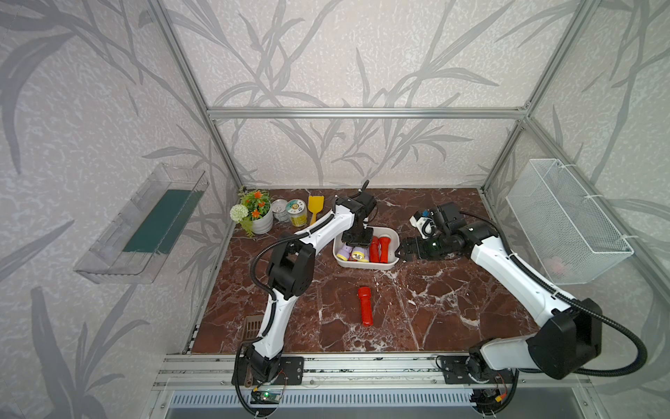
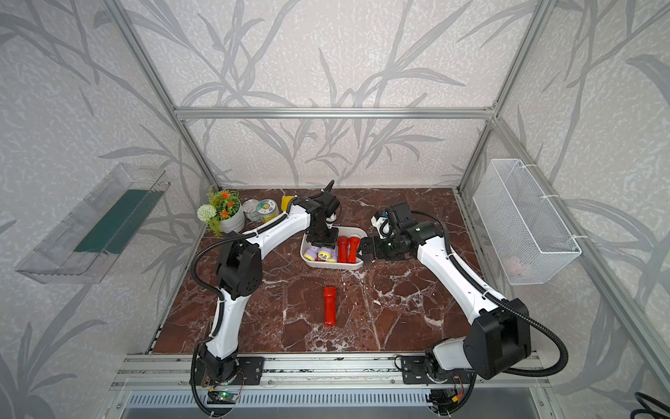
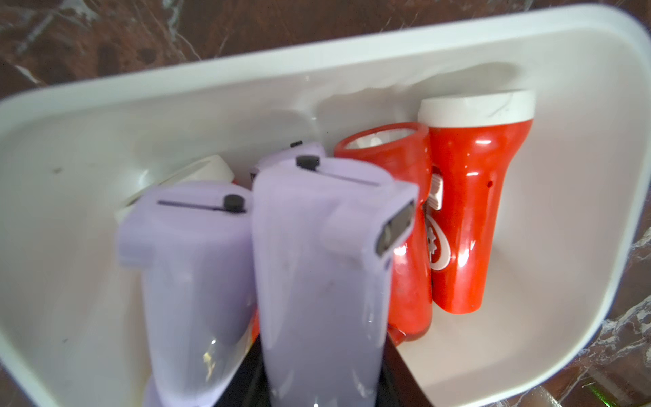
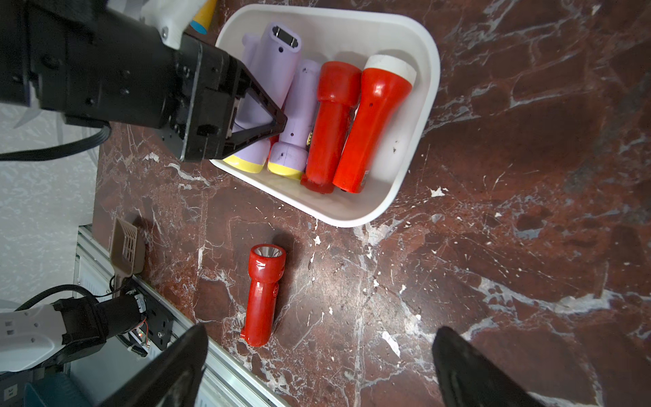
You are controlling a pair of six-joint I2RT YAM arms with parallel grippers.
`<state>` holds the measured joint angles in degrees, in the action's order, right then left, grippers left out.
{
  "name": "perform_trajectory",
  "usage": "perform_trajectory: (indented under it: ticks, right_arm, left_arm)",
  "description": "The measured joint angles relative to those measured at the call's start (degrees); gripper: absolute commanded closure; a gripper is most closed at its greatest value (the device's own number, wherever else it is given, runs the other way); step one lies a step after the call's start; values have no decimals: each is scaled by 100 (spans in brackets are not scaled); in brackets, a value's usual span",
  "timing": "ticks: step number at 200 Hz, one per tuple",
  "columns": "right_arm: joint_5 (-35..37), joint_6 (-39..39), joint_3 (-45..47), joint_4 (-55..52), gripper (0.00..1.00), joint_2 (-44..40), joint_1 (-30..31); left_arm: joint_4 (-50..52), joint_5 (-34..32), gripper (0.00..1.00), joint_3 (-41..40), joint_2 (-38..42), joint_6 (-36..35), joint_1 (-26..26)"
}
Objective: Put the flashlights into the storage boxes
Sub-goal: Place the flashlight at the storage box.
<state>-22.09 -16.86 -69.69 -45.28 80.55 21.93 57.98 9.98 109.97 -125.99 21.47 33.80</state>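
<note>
Two top views, tub: in both top views the white tub [image 1: 366,267] sits on the marble table [image 1: 435,308], back of centre. Lilac flashlights [image 1: 344,249] fill the end nearer the left arm, two red flashlights [image 1: 384,250] the other.
Top views, left arm: left gripper [image 1: 357,241] points down into the tub above the lilac ones; its hold cannot be read from here.
Top views, right arm: right gripper [image 1: 400,252] lies low just beside the tub's end wall, jaws spread wide, nothing between them.
Top views, stray: loose red flashlight [image 2: 330,306] lies on the table in front of the tub, apart from it, head toward it.
Left wrist, grip: black fingers [image 3: 401,387] are clamped on the held lilac flashlight [image 3: 317,267], inside the tub, tail toward the camera. Another lilac one lies just beside it. The two red ones lie side by side, touching, one with a white-rimmed head.
Right wrist, tub: the left gripper's fingers cross the neck of the held lilac flashlight [image 4: 274,56] above its yellow head.
Right wrist, table: the loose red flashlight lies between the tub and the right gripper's parted fingers [image 4: 468,366], touching neither.
</note>
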Motion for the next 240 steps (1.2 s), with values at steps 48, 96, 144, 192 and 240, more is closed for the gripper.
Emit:
perform_trajectory:
  ticks: [48, 96, 144, 192, 240]
  right_arm:
    - [-28, 44, -66, -33, 1, 136, -46]
    - [-116, 90, -120, -48, 1, 142, -63]
    - [-138, 87, -118, -83, 1, 129, -63]
    - [-146, 55, 136, -133, 1, -225, -63]
    - [-216, -79, 728, -146, 1, -761, -63]
  left_arm:
    - [-140, 96, 54, -205, 0, 94, 0]
    - [-256, 120, 13, -254, 11, 184, -2]
    - [-260, 107, 6, -260, 195, 208, -2]
    - [-225, 105, 6, -258, 682, 271, 0]
    - [-293, 46, 6, -892, 1637, 470, 44]
